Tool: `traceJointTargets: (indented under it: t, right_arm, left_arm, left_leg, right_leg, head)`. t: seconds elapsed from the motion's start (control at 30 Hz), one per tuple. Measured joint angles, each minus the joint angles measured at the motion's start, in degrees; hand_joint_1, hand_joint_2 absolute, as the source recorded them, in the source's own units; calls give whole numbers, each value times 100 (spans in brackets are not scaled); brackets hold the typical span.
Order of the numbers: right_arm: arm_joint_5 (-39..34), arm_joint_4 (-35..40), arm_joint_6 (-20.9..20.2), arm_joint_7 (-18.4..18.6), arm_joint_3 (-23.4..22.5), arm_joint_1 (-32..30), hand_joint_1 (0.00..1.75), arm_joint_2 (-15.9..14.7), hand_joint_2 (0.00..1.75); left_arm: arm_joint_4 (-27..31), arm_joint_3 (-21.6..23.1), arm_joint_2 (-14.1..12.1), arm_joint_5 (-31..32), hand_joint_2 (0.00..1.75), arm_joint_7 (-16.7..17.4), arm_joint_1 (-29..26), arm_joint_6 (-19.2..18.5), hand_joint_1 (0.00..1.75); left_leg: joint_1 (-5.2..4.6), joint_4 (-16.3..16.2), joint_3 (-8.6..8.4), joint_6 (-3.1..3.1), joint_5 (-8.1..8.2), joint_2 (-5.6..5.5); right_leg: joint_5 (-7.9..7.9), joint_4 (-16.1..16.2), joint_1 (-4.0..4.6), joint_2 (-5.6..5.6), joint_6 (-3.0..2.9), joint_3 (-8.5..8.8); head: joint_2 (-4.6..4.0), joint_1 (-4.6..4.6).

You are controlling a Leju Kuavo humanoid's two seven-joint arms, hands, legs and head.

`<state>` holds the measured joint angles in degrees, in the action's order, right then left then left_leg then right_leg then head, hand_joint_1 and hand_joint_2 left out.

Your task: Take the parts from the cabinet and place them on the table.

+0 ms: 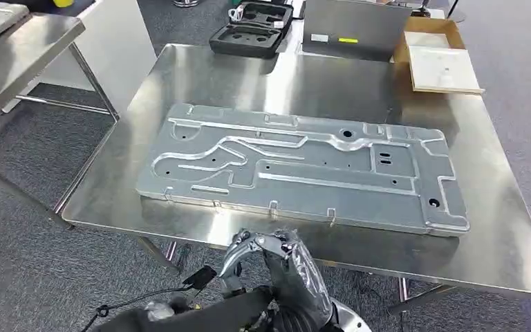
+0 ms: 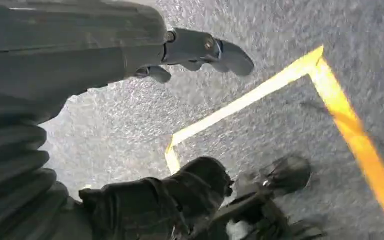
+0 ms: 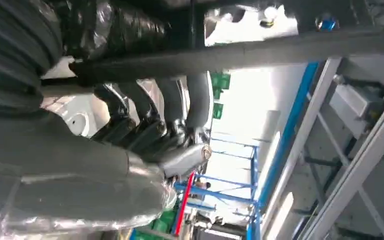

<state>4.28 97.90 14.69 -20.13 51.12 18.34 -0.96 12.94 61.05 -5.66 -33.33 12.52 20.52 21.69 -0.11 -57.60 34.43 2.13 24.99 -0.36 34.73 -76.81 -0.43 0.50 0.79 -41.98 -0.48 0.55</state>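
Note:
A large grey stamped metal panel (image 1: 304, 166) lies flat across the middle of the steel table (image 1: 249, 76), its long side parallel to the near edge. My right hand (image 1: 276, 266) hovers just below and in front of the table's near edge, apart from the panel. In the right wrist view its dark fingers (image 3: 155, 135) curl in against the thumb with nothing in them. My left hand (image 2: 145, 200) hangs over the grey floor, thumb and fingers spread apart and holding nothing.
Beyond the table's far edge are a black foam-lined case (image 1: 252, 29), a grey flat lid (image 1: 356, 28) and an open cardboard box (image 1: 437, 55). A second steel table (image 1: 21, 55) stands to the left. Yellow tape (image 2: 260, 95) marks the floor.

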Motion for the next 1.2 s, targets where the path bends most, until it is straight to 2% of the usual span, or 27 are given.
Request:
traceJointTargets:
  t: [0.03, 0.1, 0.13, 0.17, 0.27, 0.33, 0.37, 0.43, 0.47, 0.5, 0.53, 0.57, 0.63, 0.67, 0.7, 0.77, 0.8, 0.83, 0.87, 0.93, 0.97, 1.0, 1.03, 1.07, 1.13, 1.17, 1.2]
  right_arm:
    - [60, -101, -4, 59, 0, 115, 161, 0, 175]
    - [129, -232, -9, 146, -2, 236, 161, 0, 175]
    - [140, -276, -15, 168, -2, 265, 161, 0, 175]
    - [175, -335, -26, 198, 0, 320, 161, 4, 175]
    - [507, -557, -205, 543, 0, 676, 161, 4, 175]
    - [695, -909, -441, 786, 13, 1190, 161, 2, 175]
    - [774, -1173, -507, 857, 11, 1473, 161, 0, 175]
    - [1068, -1652, -560, 1083, 7, 1961, 161, 0, 175]
    - [1236, -1879, -560, 1224, 7, 2141, 161, 0, 175]
    - [1461, -2189, -597, 1388, 11, 2364, 161, 0, 175]
    - [1632, -2478, -671, 1493, 20, 2591, 161, 0, 175]
    - [1778, -2760, -761, 1576, 37, 2814, 161, 0, 175]
    - [2031, -3335, -975, 1740, 72, 3258, 161, -7, 175]
    - [2099, -3630, -1067, 1788, 92, 3475, 161, -13, 175]
    - [2177, -3934, -1136, 1842, 116, 3671, 161, -44, 175]
    - [2360, -4417, -1220, 1923, 155, 3957, 161, -100, 175]
    - [2493, -4626, -1248, 1989, 177, 4110, 161, -136, 175]
    - [2657, -4784, -1252, 2070, 212, 4232, 161, -181, 175]
    - [2858, -4921, -1250, 2138, 238, 4370, 161, -216, 175]
    - [3271, -5181, -1228, 2326, 317, 4616, 161, -328, 175]
    - [3394, -5272, -1220, 2391, 345, 4679, 161, -373, 175]
    - [3465, -5367, -1220, 2422, 365, 4731, 161, -418, 175]
    - [3517, -5462, -1220, 2463, 406, 4780, 161, -465, 175]
    - [3569, -5528, -1222, 2496, 437, 4828, 161, -490, 175]
    - [3762, -5609, -1215, 2597, 474, 4958, 161, -538, 175]
    - [3857, -5638, -1218, 2638, 487, 5026, 161, -571, 175]
    - [4038, -5681, -1250, 2714, 514, 5122, 161, -601, 175]
  left_arm:
    - [0, 2, 7, 13, 175, 51, -2, -29, 0]
    - [2, 2, 40, 39, 175, 86, 27, -59, 0]
    - [0, 2, 57, 44, 175, 99, 41, -72, 0]
    - [0, 2, 61, 50, 175, 125, 59, -94, 0]
    - [0, 26, 66, 87, 175, 301, 98, -380, 0]
    - [0, 61, 72, 90, 175, 492, 171, -697, 0]
    - [0, 68, 83, 90, 175, 551, 222, -787, 0]
    - [0, 74, 129, 85, 175, 623, 293, -920, 0]
    - [0, 83, 147, 85, 175, 643, 294, -945, 0]
    - [0, 98, 164, 85, 175, 652, 294, -980, 0]
    - [0, 114, 173, 87, 175, 663, 299, -1004, 0]
    - [0, 149, 177, 98, 175, 665, 311, -1025, 0]
    - [0, 166, 182, 114, 175, 658, 367, -1036, 0]
    - [0, 173, 184, 120, 175, 649, 402, -1036, 0]
    - [0, 177, 197, 118, 175, 645, 432, -1032, 0]
    - [0, 192, 203, 114, 175, 630, 437, -1008, 0]
    - [0, 195, 203, 107, 175, 630, 434, -1001, 0]
    - [0, 197, 214, 100, 175, 628, 432, -1001, 0]
    - [0, 197, 219, 98, 175, 619, 446, -1001, 0]
    - [-7, 197, 206, 98, 175, 608, 454, -993, 0]
    - [-9, 197, 206, 98, 175, 599, 452, -997, 0]
    - [-9, 197, 206, 98, 175, 597, 447, -999, 0]
    - [-9, 197, 206, 96, 175, 593, 437, -1004, 0]
    - [-9, 197, 206, 94, 175, 588, 426, -1012, 0]
    - [-9, 197, 206, 96, 175, 580, 424, -1012, 0]
    - [-9, 197, 204, 98, 175, 571, 424, -1010, 0]
    - [-11, 197, 203, 100, 175, 562, 431, -1006, 0]
  left_leg:
    - [0, -14, -24, -2, 25, 0]
    - [5, -61, -81, -15, 97, -15]
    - [7, -95, -94, -36, 139, -29]
    - [-40, -149, -60, -79, 178, -42]
    - [-28, -116, -47, -139, 166, -39]
    - [-13, -192, -8, -180, 235, -30]
    - [-13, -439, 108, -222, 374, -22]
    - [22, -1329, 569, -286, 747, -11]
    - [31, -1693, 770, -304, 849, -8]
    - [35, -1903, 912, -314, 831, -7]
    - [39, -1792, 897, -313, 669, -6]
    - [42, -1453, 768, -302, 417, -6]
    - [41, -404, 328, -245, -158, -6]
    - [23, -231, 213, -228, -80, -10]
    - [-16, -91, 202, -207, -71, -20]
    - [-32, -125, 229, -171, -80, -36]
    - [-28, -78, 215, -128, -100, -35]
    - [45, -10, 157, -75, -135, -18]
    - [26, 12, 132, -49, -136, -22]
    - [14, 5, 121, 10, -118, -15]
    - [10, 4, 118, 23, -109, -15]
    - [9, -3, 117, 36, -100, -16]
    - [9, -13, 107, 37, -87, -23]
    - [9, -28, 96, 32, -67, -28]
    - [10, -109, 79, 1, 14, -28]
    - [10, -144, 98, -28, 58, -25]
    - [-57, -227, 152, -62, 83, -24]
  right_leg:
    - [-215, 166, -1, -1, -6, 5]
    - [-833, 1068, -5, -2, -33, 337]
    - [-1028, 1513, -4, 0, -56, 501]
    - [-936, 1618, 7, 9, -66, 591]
    - [-945, 1629, 27, 38, -125, 546]
    - [-983, 1687, -28, 27, -186, 576]
    - [-985, 1694, -31, 19, -197, 583]
    - [-983, 1694, -20, -15, -211, 580]
    - [-978, 1693, -15, -28, -218, 580]
    - [-977, 1692, -14, -28, -219, 582]
    - [-977, 1691, -14, -26, -219, 586]
    - [-977, 1690, -14, -20, -218, 592]
    - [-966, 1691, -14, -19, -201, 611]
    - [-966, 1694, 4, -22, -179, 593]
    - [-977, 1687, 6, -30, -141, 563]
    - [-1006, 1733, -5, -43, -88, 557]
    - [-1011, 1746, -5, -42, -50, 573]
    - [-960, 1716, 2, -48, -13, 523]
    - [-856, 1536, 3, -40, 5, 472]
    - [-494, 653, -6, -35, 24, 31]
    - [-367, 232, -7, -35, 35, -206]
    - [-338, -35, -7, -35, 43, -386]
    - [-449, 0, -9, -35, 45, -419]
    - [-660, 276, -12, -37, 39, -321]
    - [-1230, 1317, -13, -39, 15, 132]
    - [-1197, 1588, -5, -40, -8, 248]
    - [-1188, 1688, -1, -33, -19, 307]
  head:
    - [0, -2]
    - [0, 4]
    - [0, 4]
    - [0, 9]
    - [0, -4]
    - [0, -9]
    - [0, -61]
    - [0, -101]
    - [0, -98]
    - [0, -103]
    - [0, -103]
    - [0, -109]
    - [0, -118]
    - [0, -111]
    - [0, -118]
    - [0, -116]
    - [0, -118]
    - [0, -111]
    - [0, -103]
    - [0, -101]
    - [0, -98]
    - [0, -96]
    - [0, -94]
    - [0, -94]
    - [0, -96]
    - [0, -96]
    - [0, -96]
